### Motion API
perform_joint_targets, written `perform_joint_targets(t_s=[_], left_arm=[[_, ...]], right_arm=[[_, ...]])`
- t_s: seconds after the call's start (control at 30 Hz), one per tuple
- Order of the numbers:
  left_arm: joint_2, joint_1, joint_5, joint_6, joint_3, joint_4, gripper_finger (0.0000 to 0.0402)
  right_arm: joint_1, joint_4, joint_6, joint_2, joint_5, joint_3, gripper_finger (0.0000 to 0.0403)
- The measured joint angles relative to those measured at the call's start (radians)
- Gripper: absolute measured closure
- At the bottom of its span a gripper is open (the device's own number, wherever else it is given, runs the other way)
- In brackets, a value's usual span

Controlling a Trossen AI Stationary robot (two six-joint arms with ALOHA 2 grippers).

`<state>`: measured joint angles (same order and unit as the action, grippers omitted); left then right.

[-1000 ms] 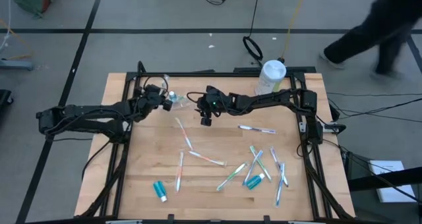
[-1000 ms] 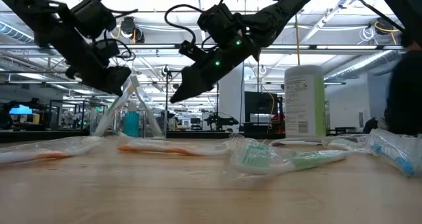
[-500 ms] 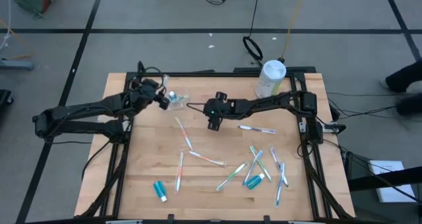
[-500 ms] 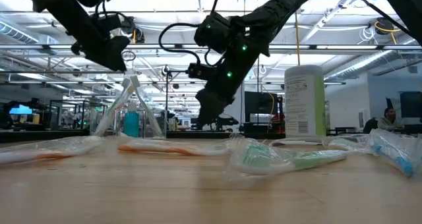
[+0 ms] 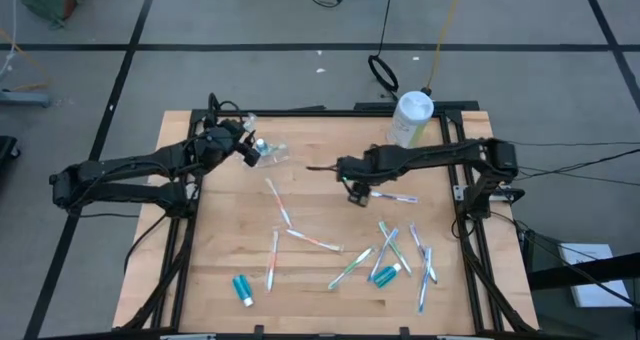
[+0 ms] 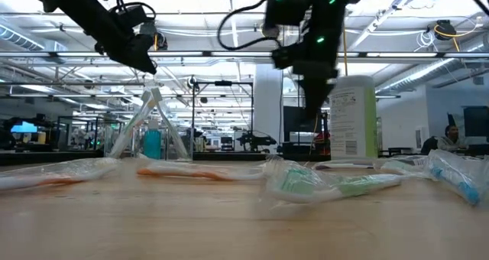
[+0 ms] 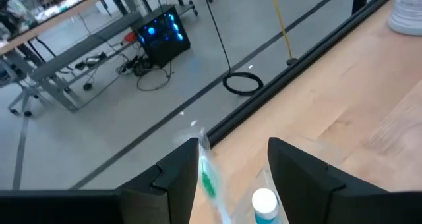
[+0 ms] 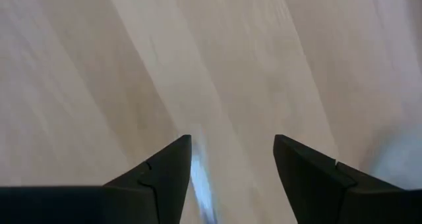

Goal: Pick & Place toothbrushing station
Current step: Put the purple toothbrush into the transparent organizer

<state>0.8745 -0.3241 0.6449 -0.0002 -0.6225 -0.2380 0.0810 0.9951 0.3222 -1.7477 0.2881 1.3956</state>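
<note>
a white cylindrical canister (image 5: 411, 117) with a green label stands upright at the far edge of the wooden table (image 5: 220, 240), right of centre. on the grey floor just behind it lies a coiled black cable (image 5: 383, 72). a black metal frame (image 5: 172, 242) borders the tabletop. in the low view a person (image 6: 451, 134) sits far back in the room.

My clear plastic bag (image 5: 268, 154) sits at the table's far left, with a blue tube inside, while pale toothbrushes (image 5: 281, 206) and blue tubes (image 5: 242, 288) lie scattered flat across the wood, mostly toward the near right.
</note>
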Motion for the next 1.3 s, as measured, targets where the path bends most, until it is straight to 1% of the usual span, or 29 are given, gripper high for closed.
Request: perform_joint_targets(t_s=[0.1,0.33,0.4,0.53,0.63,0.77,0.9,1.07,1.17,1.3], left_arm=[[0.000,0.000,0.000,0.020,0.000,0.013,0.0213],[0.000,0.000,0.000,0.026,0.000,0.015,0.0213],[0.000,0.000,0.000,0.026,0.000,0.014,0.0213],[0.000,0.000,0.000,0.025,0.000,0.012,0.0213],[0.000,0.000,0.000,0.025,0.000,0.012,0.0213],[0.000,0.000,0.000,0.024,0.000,0.012,0.0213],[0.000,0.000,0.000,0.024,0.000,0.012,0.0213],[0.000,0.000,0.000,0.022,0.000,0.012,0.0213],[0.000,-0.001,0.000,0.022,0.000,0.012,0.0213],[0.000,-0.002,0.001,0.028,0.000,0.012,0.0213]], right_arm=[[-0.025,0.100,0.090,0.059,-0.001,-0.043,0.0198],[-0.080,0.103,0.284,0.208,-0.008,-0.271,0.0201],[-0.089,0.105,0.320,0.250,-0.044,-0.347,0.0202],[-0.090,0.061,0.332,0.331,-0.107,-0.506,0.0202],[-0.088,0.007,0.320,0.377,-0.103,-0.618,0.0202],[-0.087,-0.109,0.289,0.418,-0.056,-0.724,0.0202],[-0.087,-0.223,0.231,0.440,-0.053,-0.782,0.0202],[-0.087,-0.253,0.214,0.444,-0.055,-0.805,0.0207],[-0.087,-0.258,0.212,0.445,-0.061,-0.806,0.0230],[-0.087,-0.271,0.198,0.444,-0.070,-0.806,0.0283]])
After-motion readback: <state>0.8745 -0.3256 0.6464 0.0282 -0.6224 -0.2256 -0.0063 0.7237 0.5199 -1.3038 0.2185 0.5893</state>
